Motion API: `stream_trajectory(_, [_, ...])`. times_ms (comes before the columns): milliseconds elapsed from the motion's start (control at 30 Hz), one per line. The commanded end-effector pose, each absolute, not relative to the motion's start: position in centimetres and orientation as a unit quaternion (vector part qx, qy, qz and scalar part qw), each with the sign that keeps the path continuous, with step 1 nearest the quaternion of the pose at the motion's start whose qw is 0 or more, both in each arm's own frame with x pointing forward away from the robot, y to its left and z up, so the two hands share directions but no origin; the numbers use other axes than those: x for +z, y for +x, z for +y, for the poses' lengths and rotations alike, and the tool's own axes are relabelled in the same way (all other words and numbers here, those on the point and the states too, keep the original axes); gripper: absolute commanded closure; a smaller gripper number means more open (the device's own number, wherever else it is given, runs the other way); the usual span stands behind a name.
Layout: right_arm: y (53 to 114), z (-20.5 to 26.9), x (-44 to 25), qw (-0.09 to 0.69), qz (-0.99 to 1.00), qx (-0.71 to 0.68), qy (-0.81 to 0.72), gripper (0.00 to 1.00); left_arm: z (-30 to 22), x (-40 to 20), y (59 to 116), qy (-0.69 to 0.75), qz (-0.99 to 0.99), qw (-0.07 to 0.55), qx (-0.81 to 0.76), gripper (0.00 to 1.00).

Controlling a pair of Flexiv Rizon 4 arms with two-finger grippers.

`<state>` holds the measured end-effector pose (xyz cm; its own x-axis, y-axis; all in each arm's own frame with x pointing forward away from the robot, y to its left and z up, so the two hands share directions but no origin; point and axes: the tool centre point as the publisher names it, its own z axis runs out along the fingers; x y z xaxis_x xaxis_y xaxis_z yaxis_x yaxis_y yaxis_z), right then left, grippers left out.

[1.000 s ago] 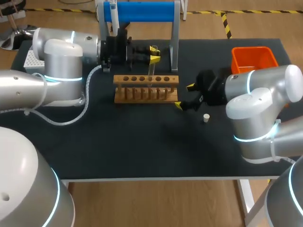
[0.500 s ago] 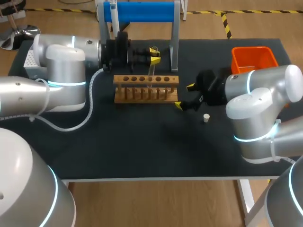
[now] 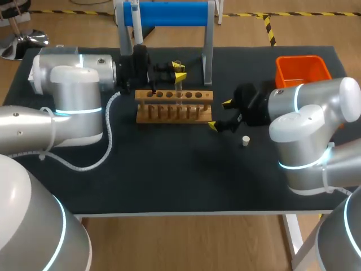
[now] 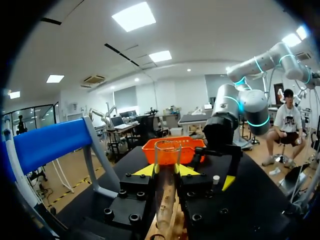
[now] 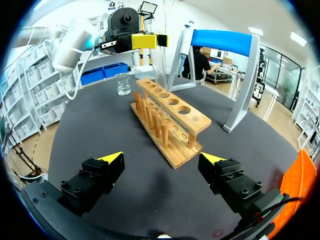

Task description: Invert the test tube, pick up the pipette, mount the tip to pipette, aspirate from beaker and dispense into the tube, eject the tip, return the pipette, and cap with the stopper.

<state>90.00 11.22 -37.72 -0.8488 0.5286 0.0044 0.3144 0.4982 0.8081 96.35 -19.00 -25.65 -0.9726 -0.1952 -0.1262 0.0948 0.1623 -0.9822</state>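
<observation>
**Left arm.** Your left gripper (image 3: 177, 70) is clamped on the glass test tube (image 4: 166, 200), with a yellow tip pressing it from each side a little below the rim. The tube stands upright, open mouth up. Its lower end is down at the wooden rack (image 3: 174, 106). I can't tell whether it is seated in a hole or hanging just over one.

**Handling (judgement).**
- The tube is thin glass: light, stiff and smooth.
- A loose pinch will likely let it slide, and a hard squeeze or a knock on the rack's wood could crack it.
- The hold is high, so the long lower part acts as a lever. Any snag at the bottom will twist the tube in the fingers.
- Move it along its own axis, with no side load.

**Right arm.** Your right gripper (image 5: 162, 158) is spread wide with nothing in it, low over the black table (image 3: 169, 169) just off the rack's right end. The white stopper (image 3: 246, 140) stands on the table near it, not touching the fingers. It is small and light and probably a bit soft, so take it by its sides.

**Room.**
- The blue-barred pipette stand (image 3: 169, 14) sits just behind the rack. Its posts are near the left gripper, so that is the tight side.
- The pipette (image 5: 185, 42) hangs at the stand's post on the left arm's side.
- The beaker (image 5: 123, 83) stands past the rack's left end, close under the left arm. It doesn't show in the head view.
- The orange bin (image 3: 302, 69) is at the back right, well apart from the rack.
- The front of the table, between the rack and the near edge, is the open ground for swinging either arm.
</observation>
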Motion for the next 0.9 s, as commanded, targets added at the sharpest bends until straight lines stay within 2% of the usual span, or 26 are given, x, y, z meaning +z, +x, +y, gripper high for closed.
stream_trajectory(33, [90.0, 11.1, -37.7, 0.122, 0.857, 0.437, 0.245, 0.0, -19.1, -26.1, 96.1, -0.039, 0.748, 0.129, -0.649, 1.0])
stream_trajectory(900, [90.0, 11.1, -37.7, 0.122, 0.857, 0.437, 0.245, 0.0, -19.8, -26.6, 97.8, -0.027, 0.76, 0.122, -0.638, 1.0])
